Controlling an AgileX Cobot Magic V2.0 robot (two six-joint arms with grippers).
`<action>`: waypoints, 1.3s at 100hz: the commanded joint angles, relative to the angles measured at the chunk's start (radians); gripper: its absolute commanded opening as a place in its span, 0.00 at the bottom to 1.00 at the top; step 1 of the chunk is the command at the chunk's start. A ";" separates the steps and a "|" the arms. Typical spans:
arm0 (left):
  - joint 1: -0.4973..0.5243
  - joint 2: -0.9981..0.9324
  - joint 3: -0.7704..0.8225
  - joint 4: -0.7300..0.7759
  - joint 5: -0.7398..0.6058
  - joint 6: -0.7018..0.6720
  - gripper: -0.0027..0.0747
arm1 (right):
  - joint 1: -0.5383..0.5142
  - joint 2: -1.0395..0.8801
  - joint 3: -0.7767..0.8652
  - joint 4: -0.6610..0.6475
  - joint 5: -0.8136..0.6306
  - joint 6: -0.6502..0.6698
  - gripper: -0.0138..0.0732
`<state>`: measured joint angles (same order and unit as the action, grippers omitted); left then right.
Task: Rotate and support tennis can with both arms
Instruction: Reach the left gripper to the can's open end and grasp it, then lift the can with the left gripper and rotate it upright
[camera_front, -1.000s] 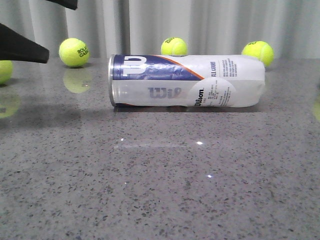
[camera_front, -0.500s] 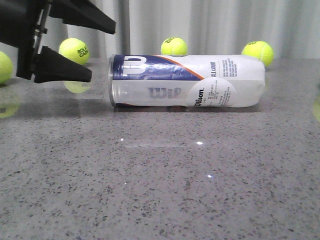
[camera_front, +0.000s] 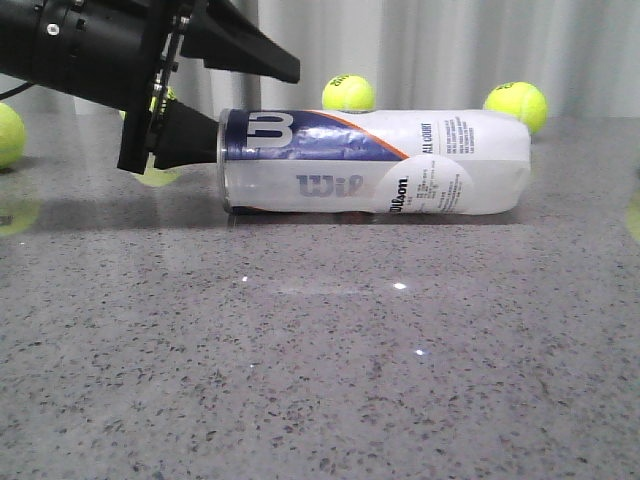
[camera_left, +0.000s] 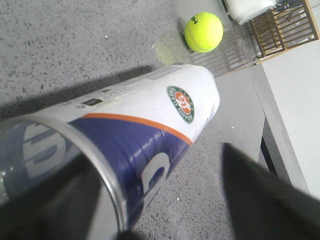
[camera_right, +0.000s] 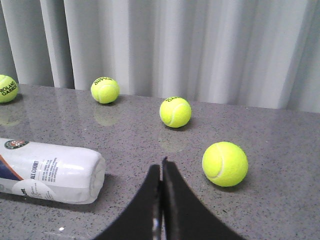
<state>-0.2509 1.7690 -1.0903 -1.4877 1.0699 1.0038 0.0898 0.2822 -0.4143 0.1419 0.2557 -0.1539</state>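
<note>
The tennis can (camera_front: 375, 162) lies on its side on the grey table, its silver rim to the left. My left gripper (camera_front: 254, 105) is open at the rimmed end. Its lower finger (camera_front: 190, 140) meets the rim and its upper finger (camera_front: 255, 58) reaches over the can's top. In the left wrist view the can (camera_left: 150, 115) runs away from the left gripper (camera_left: 150, 155), with one finger dark behind the clear wall and the other outside it. My right gripper (camera_right: 161, 167) is shut and empty, off the can's closed end (camera_right: 55, 172); it is out of the front view.
Loose tennis balls lie behind the can (camera_front: 348, 93), at the back right (camera_front: 516, 105) and at the far left (camera_front: 8, 135). Another ball (camera_right: 225, 164) lies close beside the right gripper, with others (camera_right: 175, 112) farther back. A wooden rack (camera_left: 285, 22) stands past the table edge.
My left gripper has moved right from the left edge to the can's rimmed end, jaws still open. The can has not moved.
</note>
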 joint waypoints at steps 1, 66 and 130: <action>-0.006 -0.042 -0.029 -0.069 0.046 0.002 0.33 | -0.006 0.006 -0.026 0.003 -0.085 0.000 0.08; 0.024 -0.162 -0.046 -0.106 0.185 0.112 0.01 | -0.006 0.006 -0.026 0.003 -0.085 0.000 0.08; 0.059 -0.699 -0.291 1.032 0.140 -0.429 0.01 | -0.006 0.006 -0.026 0.003 -0.085 0.000 0.08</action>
<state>-0.1930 1.1117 -1.3486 -0.5375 1.2284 0.6600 0.0898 0.2822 -0.4143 0.1419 0.2557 -0.1539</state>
